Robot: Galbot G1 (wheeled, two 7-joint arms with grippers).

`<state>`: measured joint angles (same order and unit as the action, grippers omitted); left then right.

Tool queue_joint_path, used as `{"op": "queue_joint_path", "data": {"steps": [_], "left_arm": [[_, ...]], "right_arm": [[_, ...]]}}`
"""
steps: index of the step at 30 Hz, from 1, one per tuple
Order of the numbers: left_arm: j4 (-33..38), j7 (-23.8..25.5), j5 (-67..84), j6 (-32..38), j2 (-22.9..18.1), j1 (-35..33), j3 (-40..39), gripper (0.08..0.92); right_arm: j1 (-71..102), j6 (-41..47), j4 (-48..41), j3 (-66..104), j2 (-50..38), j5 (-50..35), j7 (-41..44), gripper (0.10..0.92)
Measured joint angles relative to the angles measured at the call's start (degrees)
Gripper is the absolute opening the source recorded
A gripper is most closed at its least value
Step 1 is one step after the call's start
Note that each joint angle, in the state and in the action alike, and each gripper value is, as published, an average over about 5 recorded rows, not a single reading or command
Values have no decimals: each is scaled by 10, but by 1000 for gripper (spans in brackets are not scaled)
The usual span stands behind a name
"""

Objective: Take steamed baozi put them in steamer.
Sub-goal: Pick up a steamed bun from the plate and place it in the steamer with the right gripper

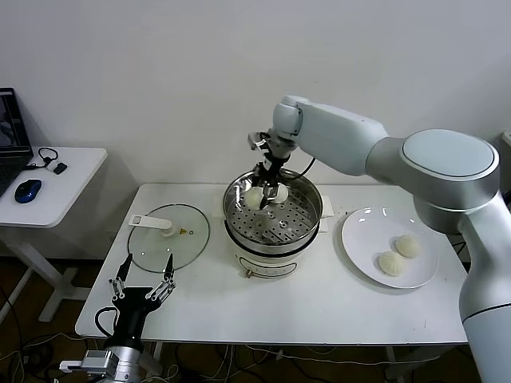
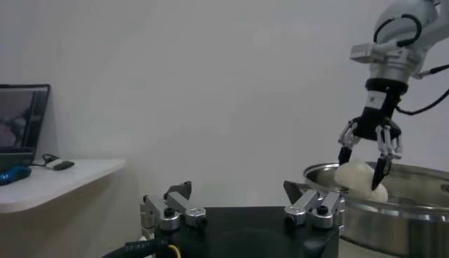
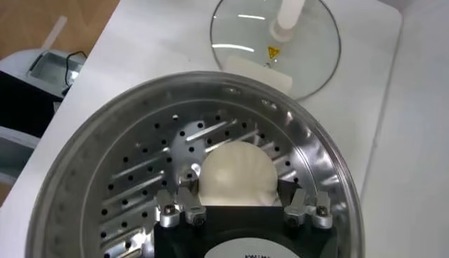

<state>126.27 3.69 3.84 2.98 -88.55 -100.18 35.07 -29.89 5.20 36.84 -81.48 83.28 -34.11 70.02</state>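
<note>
Right gripper (image 1: 270, 180) over the far side of the steamer (image 1: 307, 225), jaws grasping one baozi (image 3: 236, 175). Another bun (image 1: 252, 198) sits just right of it. Left gripper (image 1: 144, 279) parked at near left table edge, jaws released.

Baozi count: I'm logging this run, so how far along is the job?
Done: one baozi already lies in the steamer. In hand: the right pincer holds a second baozi just above the perforated floor, not yet released. Left: two baozi wait on the white plate. The left pincer sits open near the table's front edge, by the glass lid.
</note>
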Motion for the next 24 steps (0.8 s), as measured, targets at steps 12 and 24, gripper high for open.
{"op": "queue_joint_path", "data": {"steps": [12,24], "left_arm": [[1,0,3,1,0,-3,2,823],[-1,0,3,1,0,-2,1,823]], "right_arm": [[32,-10,-41,16,27,23,0,729],[45,-14,-63,29,42,33,-3,729]]}}
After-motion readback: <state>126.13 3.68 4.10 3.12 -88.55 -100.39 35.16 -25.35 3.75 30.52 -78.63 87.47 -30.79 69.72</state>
